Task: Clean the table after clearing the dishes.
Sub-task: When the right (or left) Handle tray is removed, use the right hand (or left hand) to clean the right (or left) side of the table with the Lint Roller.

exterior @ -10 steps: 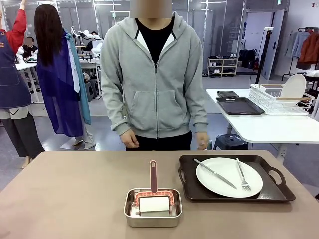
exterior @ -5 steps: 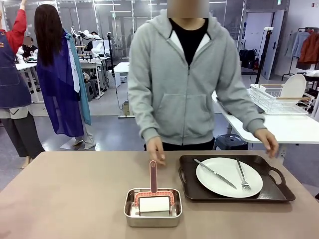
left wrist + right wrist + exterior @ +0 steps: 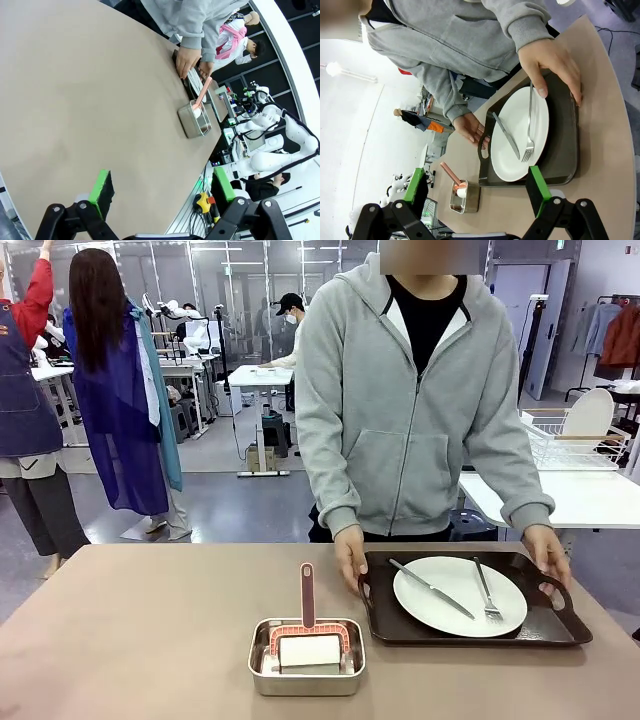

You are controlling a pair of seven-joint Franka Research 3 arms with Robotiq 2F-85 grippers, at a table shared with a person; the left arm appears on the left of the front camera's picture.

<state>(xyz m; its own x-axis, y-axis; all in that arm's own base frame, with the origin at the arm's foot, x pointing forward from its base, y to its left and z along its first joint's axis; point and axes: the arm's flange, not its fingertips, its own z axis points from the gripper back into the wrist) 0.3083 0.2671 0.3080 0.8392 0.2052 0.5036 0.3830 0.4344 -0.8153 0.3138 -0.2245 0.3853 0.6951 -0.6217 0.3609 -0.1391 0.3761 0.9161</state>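
Standing at the far side of the counter, a person in a grey hoodie is seen leaning slightly over a dark tray. The tray is set on the counter's right half, close to the person's edge. One hand is laid on the tray's handle nearest the counter's middle, and the other hand is laid over the handle at the opposite end. A round white plate is carried on the tray. A knife is laid at a slant across the plate's middle, and a fork is laid beside it toward the right, with its tines toward the robot.

Just left of the tray, but apart from it, a small steel tin is placed near the robot's edge. A white roller in a pink frame is held inside the tin, and its pink handle is seen rising above the rim.

The left tool is held open, its green pads spread wide with nothing between them, above a bare stretch of the counter well apart from the tin. The right tool is also held open, its jaws wide and empty, above the counter's near edge, and the tray is seen beyond it.

Behind the person, a white counter bearing a wire rack is seen.
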